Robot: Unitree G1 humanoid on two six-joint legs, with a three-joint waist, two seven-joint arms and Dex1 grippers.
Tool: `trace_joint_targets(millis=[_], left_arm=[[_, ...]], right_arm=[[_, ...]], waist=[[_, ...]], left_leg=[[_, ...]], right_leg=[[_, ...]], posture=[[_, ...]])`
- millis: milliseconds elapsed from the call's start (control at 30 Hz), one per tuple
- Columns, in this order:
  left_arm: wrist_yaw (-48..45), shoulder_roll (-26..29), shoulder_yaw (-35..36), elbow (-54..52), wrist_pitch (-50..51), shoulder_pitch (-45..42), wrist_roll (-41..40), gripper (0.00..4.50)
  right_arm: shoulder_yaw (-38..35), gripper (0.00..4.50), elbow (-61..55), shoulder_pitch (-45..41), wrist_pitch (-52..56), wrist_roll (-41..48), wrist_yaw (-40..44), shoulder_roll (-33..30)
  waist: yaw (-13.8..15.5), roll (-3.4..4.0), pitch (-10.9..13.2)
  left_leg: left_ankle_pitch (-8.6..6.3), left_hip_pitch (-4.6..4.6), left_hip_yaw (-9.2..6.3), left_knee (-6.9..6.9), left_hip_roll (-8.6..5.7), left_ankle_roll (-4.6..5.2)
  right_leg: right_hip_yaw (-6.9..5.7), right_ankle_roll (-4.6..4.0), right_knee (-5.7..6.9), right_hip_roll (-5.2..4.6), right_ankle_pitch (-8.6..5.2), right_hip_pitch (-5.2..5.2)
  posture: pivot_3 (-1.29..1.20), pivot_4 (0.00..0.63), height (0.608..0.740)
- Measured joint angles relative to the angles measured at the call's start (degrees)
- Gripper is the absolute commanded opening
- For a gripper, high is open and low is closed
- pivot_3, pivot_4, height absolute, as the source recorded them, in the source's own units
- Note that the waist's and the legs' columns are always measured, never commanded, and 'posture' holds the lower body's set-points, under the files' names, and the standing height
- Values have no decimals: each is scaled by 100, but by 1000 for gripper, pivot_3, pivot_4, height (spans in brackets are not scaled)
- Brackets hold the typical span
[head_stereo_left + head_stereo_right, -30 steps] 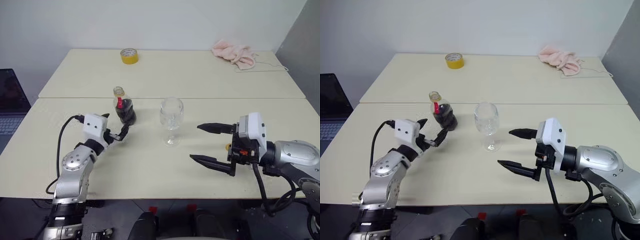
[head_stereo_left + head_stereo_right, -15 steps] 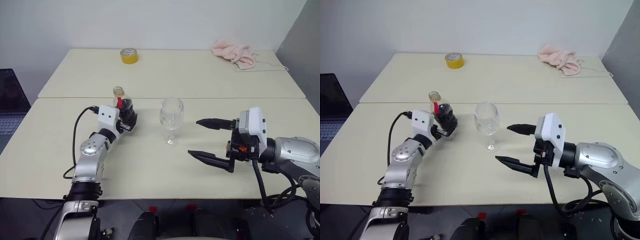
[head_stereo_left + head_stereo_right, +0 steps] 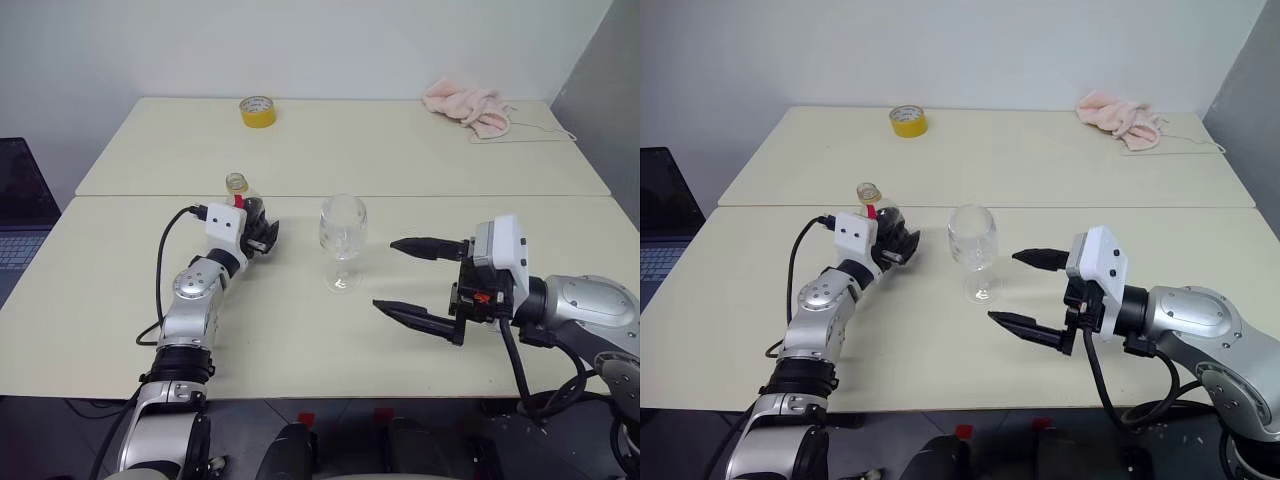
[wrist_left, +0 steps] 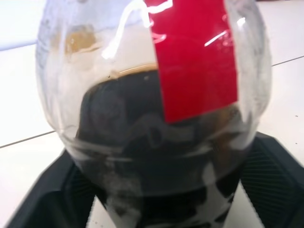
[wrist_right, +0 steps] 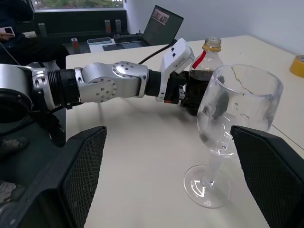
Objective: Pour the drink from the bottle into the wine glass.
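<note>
While the bottle (image 3: 243, 210) stands upright on the bench (image 3: 300, 330) beside the wine glass (image 3: 343, 240), it is flanked by the left fingers (image 4: 42, 199); the right gripper (image 3: 412, 280) is held spread, empty.

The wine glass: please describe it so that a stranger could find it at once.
On the nearer cream table, look between the two robot arms. The wine glass stands upright there, right of the dark-filled bottle. It is the only clear, empty, stemmed vessel.

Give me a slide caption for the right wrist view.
Left gripper around the cola bottle behind an empty wine glass on the table.
</note>
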Motion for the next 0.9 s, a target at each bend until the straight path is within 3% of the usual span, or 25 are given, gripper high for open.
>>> trace_joint_targets(millis=[167,267,600,900], left_arm=[[-2,-32,30,-55,52,7,-57,1636],[-5,-36,63,-176,203,67,-123,1027],[-179,250,56,-1243,835,321,-228,787],[-519,529,-294,-1433,878,-414,30,773]], right_arm=[[2,4500,0,-2,-13,-3,-27,13],[5,4500,0,-30,-48,-13,-69,55],[5,4500,-2,-70,-129,-124,-203,93],[102,4500,-1,-57,-171,-497,-639,333]], waist=[[1,0,0],[-6,0,0],[-7,-2,1],[9,-3,2]], left_leg=[[0,0,1,0,0,0],[0,0,0,0,0,0],[0,-8,-3,4,0,-1],[1,-12,-5,9,-4,-1]], right_leg=[[1,0,0,0,0,0],[0,0,0,0,0,-1],[-1,0,0,0,0,-4],[-6,1,1,-1,0,-3]], posture=[[0,150,740],[0,150,740],[0,150,740],[0,150,740]])
